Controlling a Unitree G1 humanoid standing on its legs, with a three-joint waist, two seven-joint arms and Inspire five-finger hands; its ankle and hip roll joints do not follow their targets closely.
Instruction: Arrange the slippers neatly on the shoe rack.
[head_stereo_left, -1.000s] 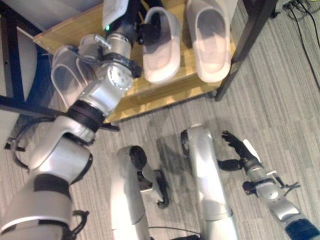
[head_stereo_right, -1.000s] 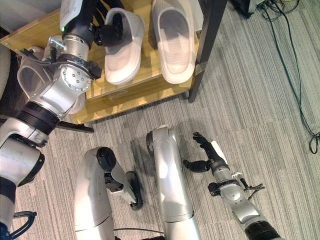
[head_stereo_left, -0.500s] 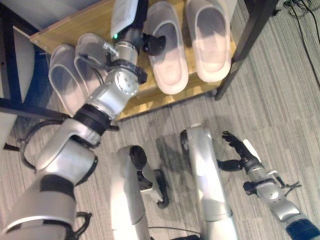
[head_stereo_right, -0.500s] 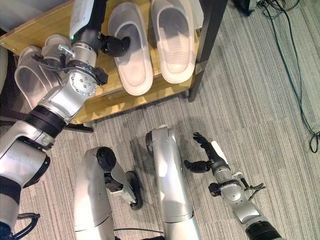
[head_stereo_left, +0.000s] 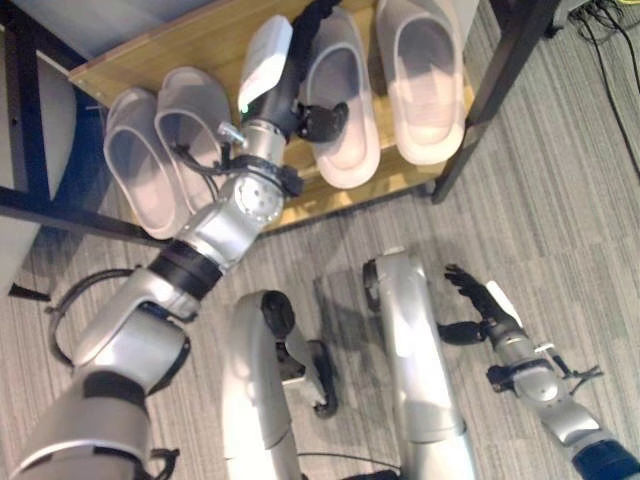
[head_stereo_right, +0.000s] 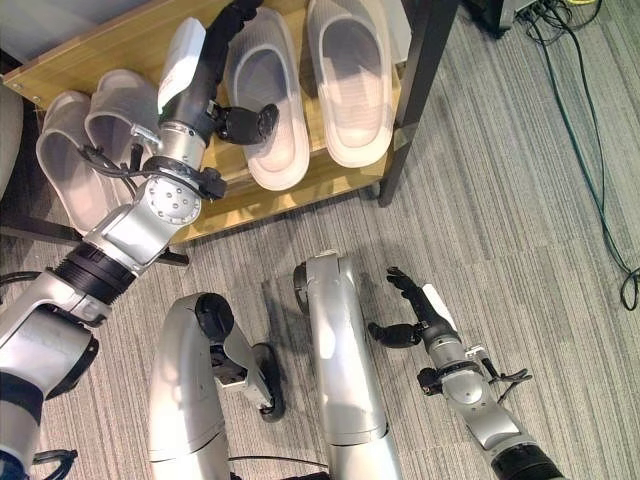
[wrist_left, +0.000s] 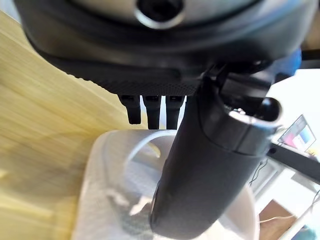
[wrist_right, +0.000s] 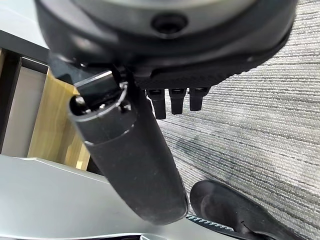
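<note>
Left eye view: slipper (head_stereo_left: 343, 100) lies (toe rearward) lengthwise.

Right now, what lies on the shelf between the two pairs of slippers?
The left hand and forearm, thumb resting on the inner slipper of the right pair; seen in both eye views.

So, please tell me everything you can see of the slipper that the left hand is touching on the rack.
The slipper is a pale, whitish closed-toe slide with a covered front, seemingly soft plastic or foam. It lies flat, sole down, on the wooden rack, heel at the shelf's front edge, beside a matching slipper on its right. The left hand reaches over it, thumb on the footbed and fingers stretched toward the covered front. Two more pale slippers lie further left.
</note>
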